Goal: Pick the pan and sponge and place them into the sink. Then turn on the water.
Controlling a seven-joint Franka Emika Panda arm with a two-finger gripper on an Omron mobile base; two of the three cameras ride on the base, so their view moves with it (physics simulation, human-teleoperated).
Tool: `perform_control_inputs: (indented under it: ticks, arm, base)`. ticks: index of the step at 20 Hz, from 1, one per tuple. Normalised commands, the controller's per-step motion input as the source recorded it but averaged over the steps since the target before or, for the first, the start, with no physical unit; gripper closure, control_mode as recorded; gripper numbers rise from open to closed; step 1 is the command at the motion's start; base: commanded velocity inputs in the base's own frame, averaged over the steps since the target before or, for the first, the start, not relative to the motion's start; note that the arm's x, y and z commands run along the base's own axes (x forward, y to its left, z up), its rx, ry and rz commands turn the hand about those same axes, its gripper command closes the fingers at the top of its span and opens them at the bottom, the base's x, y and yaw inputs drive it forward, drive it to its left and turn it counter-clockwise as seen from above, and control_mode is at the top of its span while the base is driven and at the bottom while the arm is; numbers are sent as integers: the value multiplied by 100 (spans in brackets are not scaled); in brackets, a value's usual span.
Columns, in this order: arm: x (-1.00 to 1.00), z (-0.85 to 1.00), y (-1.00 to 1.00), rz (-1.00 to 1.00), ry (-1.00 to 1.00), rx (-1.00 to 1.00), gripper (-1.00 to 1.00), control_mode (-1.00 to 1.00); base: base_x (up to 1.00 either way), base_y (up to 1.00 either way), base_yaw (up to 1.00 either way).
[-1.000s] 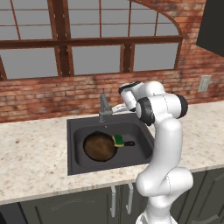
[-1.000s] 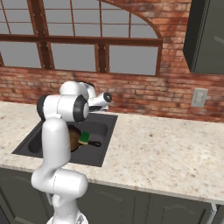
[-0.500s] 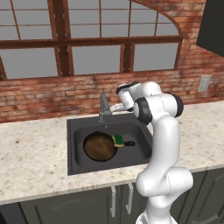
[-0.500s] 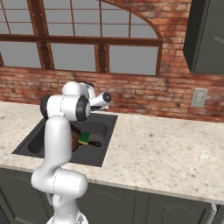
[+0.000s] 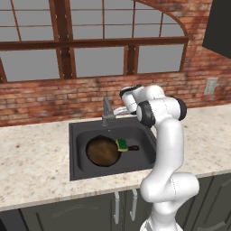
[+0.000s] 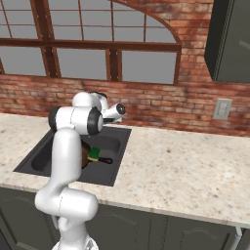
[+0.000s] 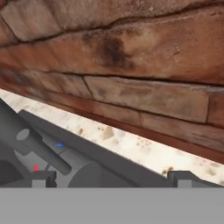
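The dark pan (image 5: pixel 103 151) lies in the sink (image 5: pixel 146 143), its short handle pointing right. On the pan's right rim rests the green and yellow sponge (image 5: pixel 122 144). My gripper (image 5: pixel 120 109) hovers just right of the grey faucet (image 5: pixel 107 113) at the sink's back edge. In the hand view it is open (image 7: pixel 113 179), its tips (image 7: pixel 43 177) either side of the faucet body (image 7: pixel 87 171), with the lever (image 7: pixel 41 147) to the left. No water runs. From the right, my arm hides most of the pan; the sponge (image 6: pixel 94 154) and sink (image 6: pixel 117 157) show.
A brick wall (image 5: pixel 40 101) with windows rises right behind the faucet, very close in the hand view (image 7: pixel 131 87). Speckled stone counter (image 6: pixel 185 171) stretches to both sides of the sink. A wall outlet (image 6: pixel 222 109) sits at the right.
My hand has edged a little left and down toward the faucet. The pan and sponge have stayed put in the sink.
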Motion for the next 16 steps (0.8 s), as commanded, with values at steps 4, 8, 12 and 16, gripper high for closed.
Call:
perform_control_inputs:
  ticks: [4, 8, 12, 16]
  arm:
    - [3, 0, 27, 0, 0, 6, -100, -100]
    - [0, 0, 49, 0, 0, 7, -100, -100]
    - [3, 0, 30, 0, 0, 3, -100, -100]
    - [26, 0, 0, 0, -11, -3, -100, -100]
  base:
    - [0, 0, 0]
    - [0, 0, 0]
    - [0, 0, 0]
    - [0, 0, 0]
